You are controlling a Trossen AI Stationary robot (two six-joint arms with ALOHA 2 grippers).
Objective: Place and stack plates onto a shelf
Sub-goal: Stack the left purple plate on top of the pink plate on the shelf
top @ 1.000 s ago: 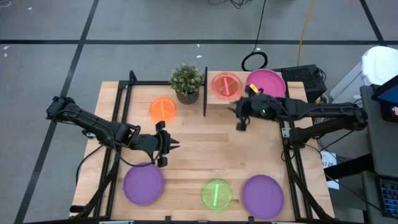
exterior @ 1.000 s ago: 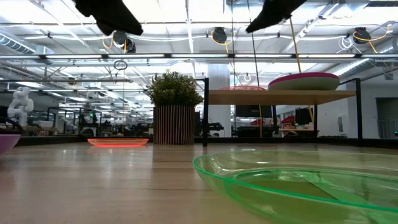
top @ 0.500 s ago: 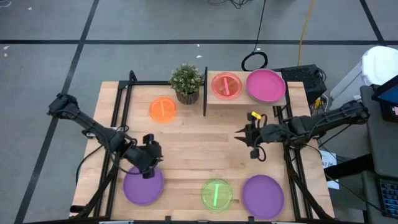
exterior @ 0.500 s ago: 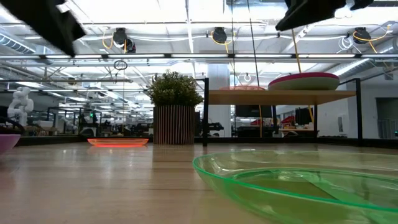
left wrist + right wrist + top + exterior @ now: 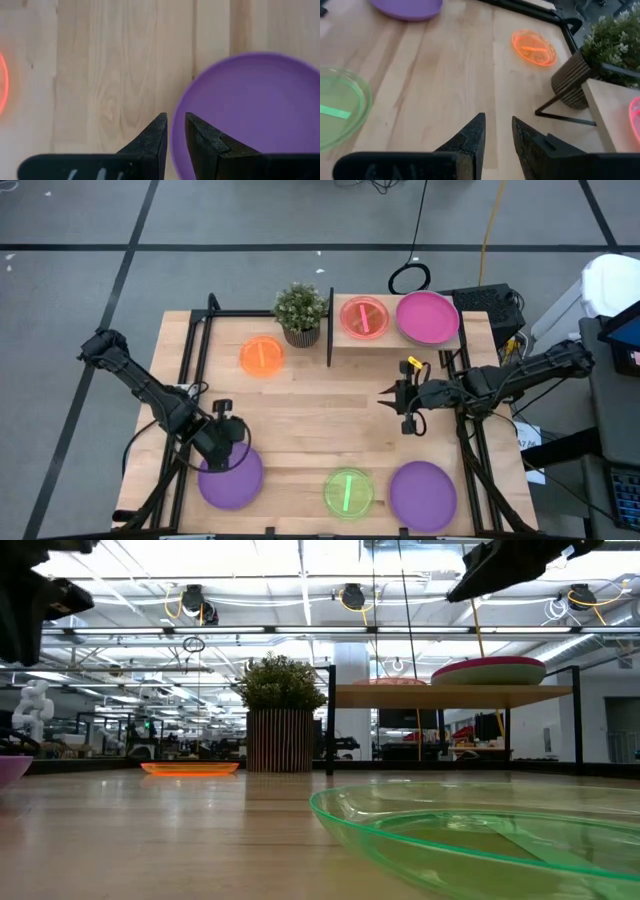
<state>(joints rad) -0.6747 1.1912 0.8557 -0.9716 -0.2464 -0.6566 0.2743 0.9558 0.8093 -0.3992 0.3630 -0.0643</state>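
Observation:
My left gripper points down over the far rim of the left purple plate. Its fingers stand a narrow gap apart above that rim, with nothing between them. My right gripper hangs over the bare table right of middle, also narrowly open and holding nothing. The shelf stands at the far right and bears a pink-red plate and a magenta plate. Flat on the table lie an orange plate, a lime green plate and a second purple plate.
A potted plant stands just left of the shelf's black upright edge. Black frame rails run along the table's left side and right side. Bare wood lies in the table's middle between the two grippers.
My left gripper has gone toward the table's near-left corner and down, tipping from a slant to pointing more steeply down over the left purple plate. My right gripper has come away from the shelf toward the near edge and sunk a little, then kept still. No plate has moved.

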